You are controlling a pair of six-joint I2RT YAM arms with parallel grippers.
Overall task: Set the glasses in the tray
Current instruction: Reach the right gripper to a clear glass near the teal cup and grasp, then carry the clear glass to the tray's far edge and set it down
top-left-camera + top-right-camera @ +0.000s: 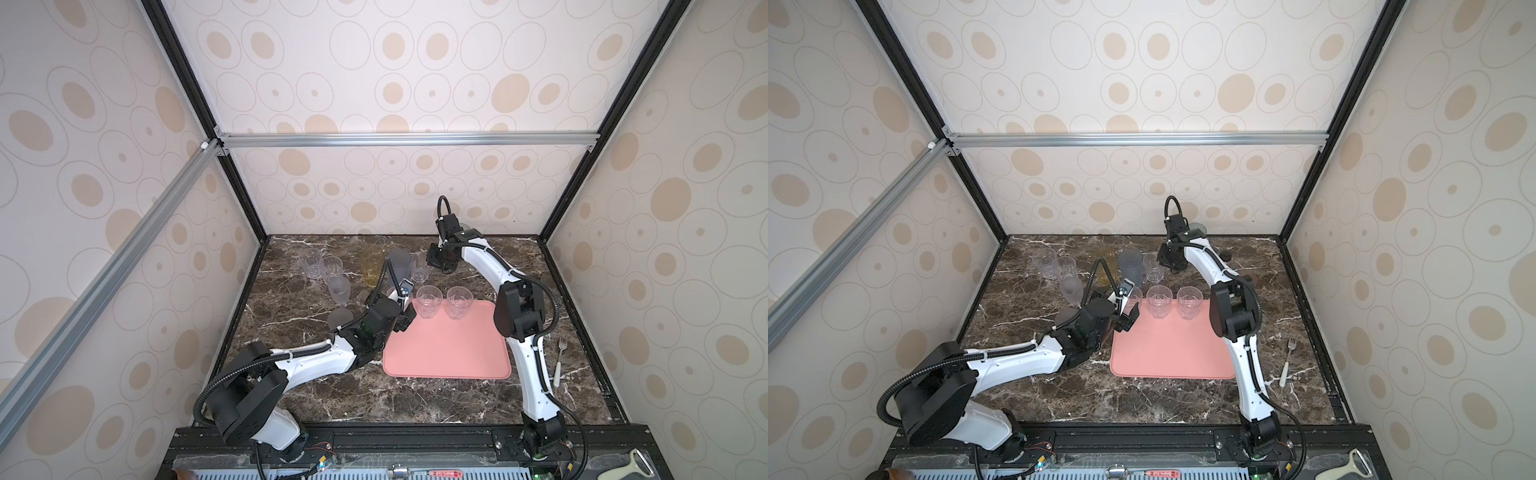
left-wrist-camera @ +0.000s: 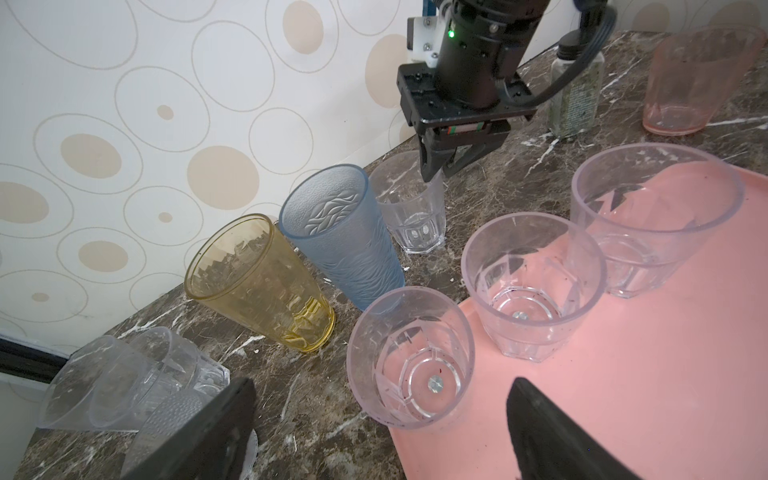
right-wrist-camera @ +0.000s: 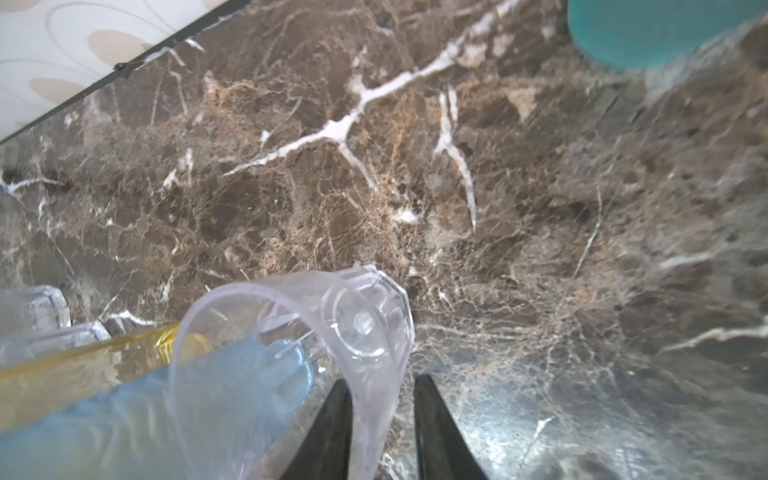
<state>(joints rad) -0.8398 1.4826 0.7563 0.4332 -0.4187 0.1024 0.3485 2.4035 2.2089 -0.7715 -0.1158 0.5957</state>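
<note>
Overhead, in both top views, a flat salmon-pink rectangular tray [image 1: 446, 357] [image 1: 1173, 357] holds two short clear faceted tumblers [image 1: 429, 301] [image 1: 1159, 302] along its 12 o'clock edge. Left wrist: left tool [image 2: 381, 381] spread wide near a third tumbler [image 2: 411, 357] at the 10 o'clock corner. Right wrist: right tool [image 3: 381, 380] straddles the rim of another tumbler [image 3: 365, 324]; cannot tell if it pinches.

Left arm [image 1: 316, 361] and right arm [image 1: 524, 378] share white shells, black joints, ribbed black hoses, white zip ties.

You see pink tray [image 1: 446, 357] lying flat, three clear glasses [image 2: 532, 286] upright along its far edge, amber glass [image 2: 257, 282], blue glass [image 2: 340, 232], others upright beyond.
</note>
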